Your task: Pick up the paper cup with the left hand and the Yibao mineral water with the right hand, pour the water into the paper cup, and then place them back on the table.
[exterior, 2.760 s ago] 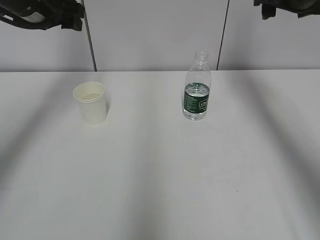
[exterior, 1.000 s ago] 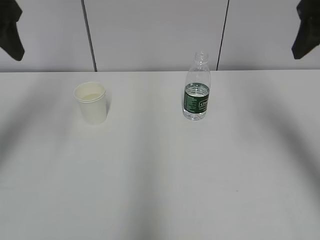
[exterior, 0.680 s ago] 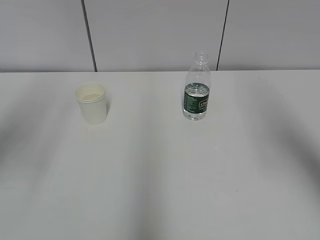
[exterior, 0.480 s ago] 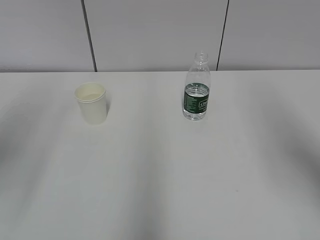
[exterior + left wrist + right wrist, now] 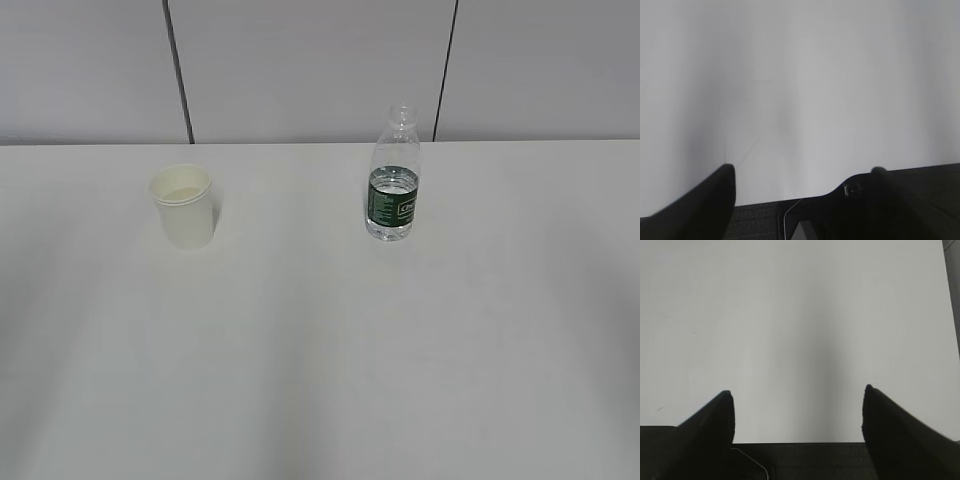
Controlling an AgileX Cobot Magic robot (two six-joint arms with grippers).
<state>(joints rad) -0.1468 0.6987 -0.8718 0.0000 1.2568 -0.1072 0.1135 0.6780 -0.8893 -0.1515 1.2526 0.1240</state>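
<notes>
The cream-white paper cup stands upright on the left of the white table. The uncapped Yibao mineral water stands upright to its right, partly filled, green label facing me. Neither arm shows in the exterior view. In the left wrist view my left gripper is open over bare white surface, nothing between its black fingers. In the right wrist view my right gripper is open too, its fingers wide apart over bare tabletop. Cup and bottle are out of sight in both wrist views.
A grey panelled wall with two dark vertical seams runs behind the table's far edge. A dark strip shows at the right edge of the right wrist view, past the table's edge.
Both arms, seen at the top corners earlier, have withdrawn out of the exterior view. The shadows they cast on the table have faded. Cup and bottle have stayed put.
</notes>
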